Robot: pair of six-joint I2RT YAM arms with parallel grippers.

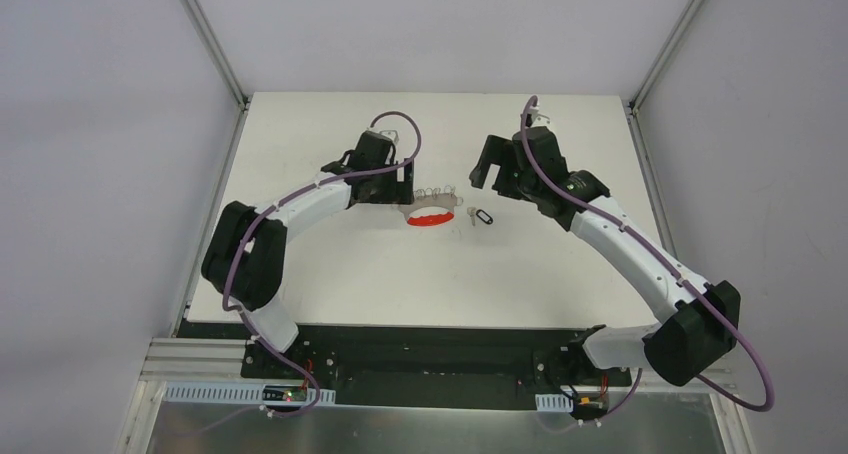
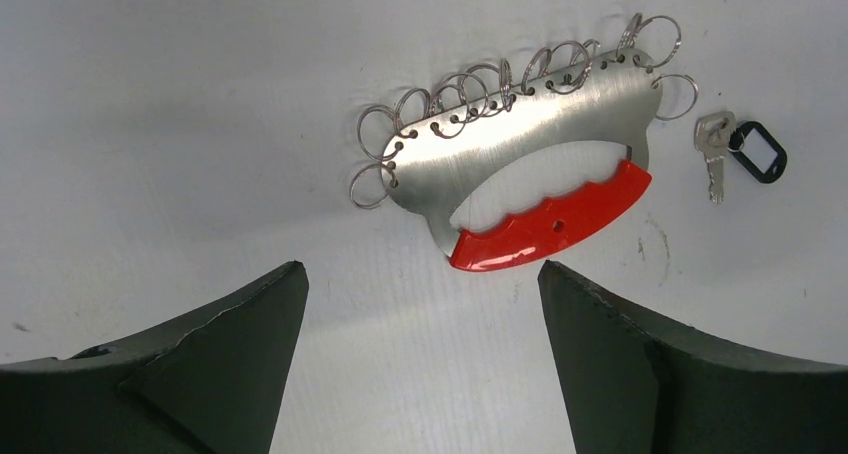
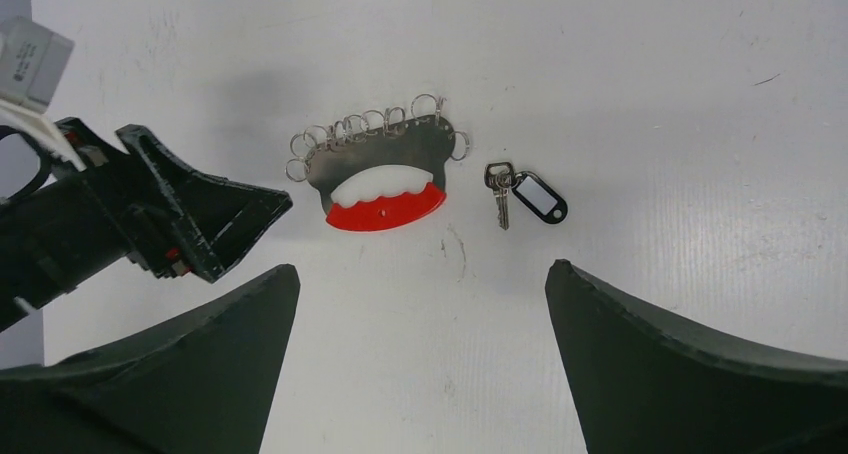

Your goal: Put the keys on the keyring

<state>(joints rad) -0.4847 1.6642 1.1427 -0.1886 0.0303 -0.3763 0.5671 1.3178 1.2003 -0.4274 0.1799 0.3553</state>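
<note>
The keyring is a silver plate edged with several thin wire rings and a red crescent grip, lying flat mid-table. It also shows in the left wrist view and in the right wrist view. A tiny silver key with a black oval tag lies just right of it, apart from it; the key and the tag show in both wrist views. My left gripper is open and empty, just left of the keyring. My right gripper is open and empty, beyond and right of the key.
The white table is bordered by a metal frame post at the back left and another at the back right. The left gripper shows at the left of the right wrist view, close to the keyring.
</note>
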